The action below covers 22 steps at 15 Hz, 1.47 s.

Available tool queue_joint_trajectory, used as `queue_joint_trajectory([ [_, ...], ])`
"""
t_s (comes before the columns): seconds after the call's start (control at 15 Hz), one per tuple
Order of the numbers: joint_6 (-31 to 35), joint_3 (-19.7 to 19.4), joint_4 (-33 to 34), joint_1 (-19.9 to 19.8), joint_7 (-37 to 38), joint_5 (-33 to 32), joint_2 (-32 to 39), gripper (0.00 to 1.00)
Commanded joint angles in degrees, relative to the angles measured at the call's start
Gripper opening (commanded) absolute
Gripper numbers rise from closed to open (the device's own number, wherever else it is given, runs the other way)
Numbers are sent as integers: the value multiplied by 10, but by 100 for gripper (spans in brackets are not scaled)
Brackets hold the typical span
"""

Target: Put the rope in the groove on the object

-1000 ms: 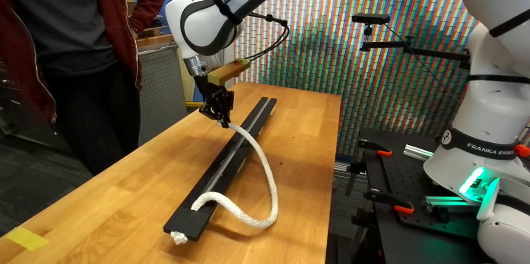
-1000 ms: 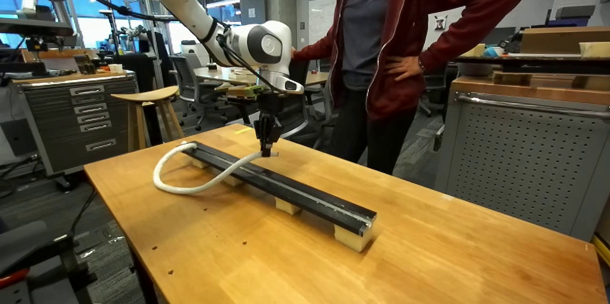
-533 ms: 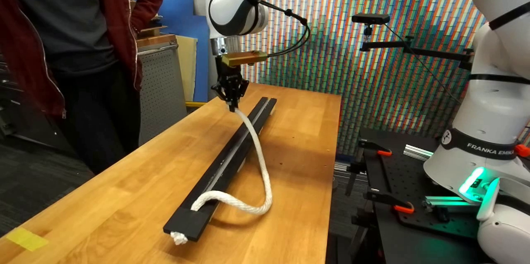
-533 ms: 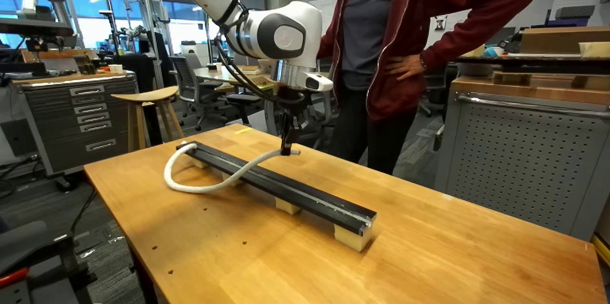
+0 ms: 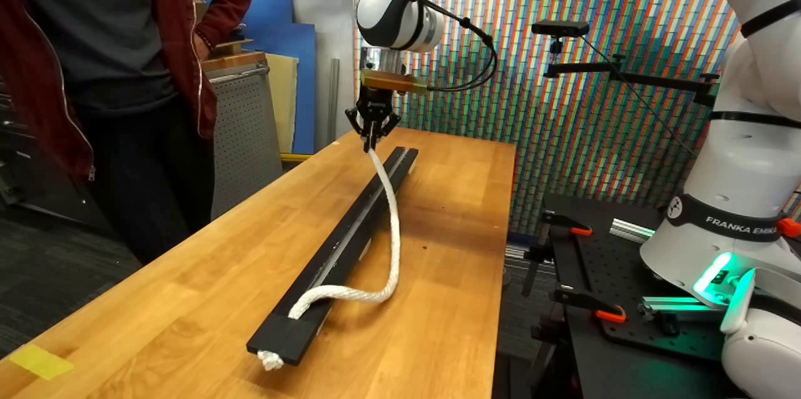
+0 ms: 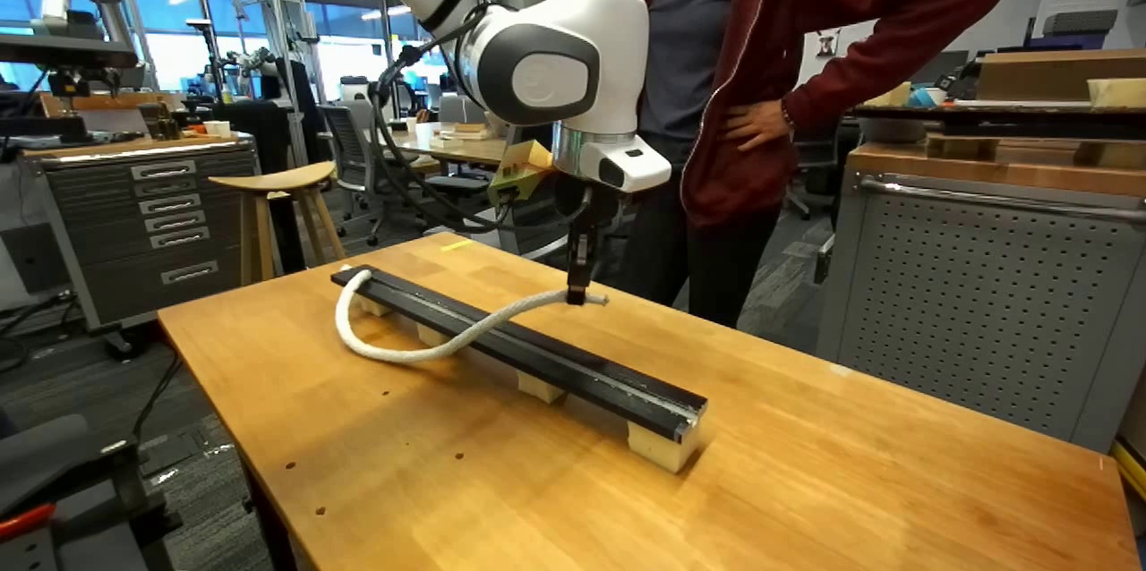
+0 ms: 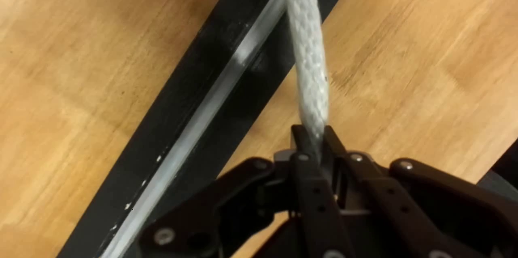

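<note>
The black bar [image 5: 294, 327] lies on the table in both exterior views [image 6: 586, 359], with the groove [image 5: 353, 234] along its top. The white rope [image 5: 395, 230] enters the bar at one end, where a frayed tip [image 5: 271, 359] sticks out. From there it bows out beside the bar, sags low and crosses over it to my gripper [image 5: 369, 147]. My gripper [image 6: 577, 295] is shut on the rope near its free end, on the person's side of the bar, above the table. In the wrist view the rope [image 7: 308, 51] runs into the fingertips [image 7: 312, 136], beside the groove [image 7: 202, 114].
Yellow blocks [image 6: 661, 447] hold the bar off the wooden table [image 5: 450, 230]. A person [image 5: 119, 42] stands close to the table's long side. A strip of yellow tape [image 5: 40, 359] is stuck near a table corner.
My gripper has moved along the bar, away from the end where the rope enters, still holding the rope. The rope's side loop has become narrower and more drawn out.
</note>
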Motion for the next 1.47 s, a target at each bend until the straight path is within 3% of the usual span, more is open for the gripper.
queue_joint_trajectory([
  [0.0, 61, -2, -65, -20, 19, 61, -44, 3],
  [0.6, 149, -2, -160, -76, -11, 202, -95, 3],
  [1.07, 146, -13, -212, -107, -89, 336, -148, 3],
  [1.4, 139, -40, -203, -108, -110, 355, -155, 3],
])
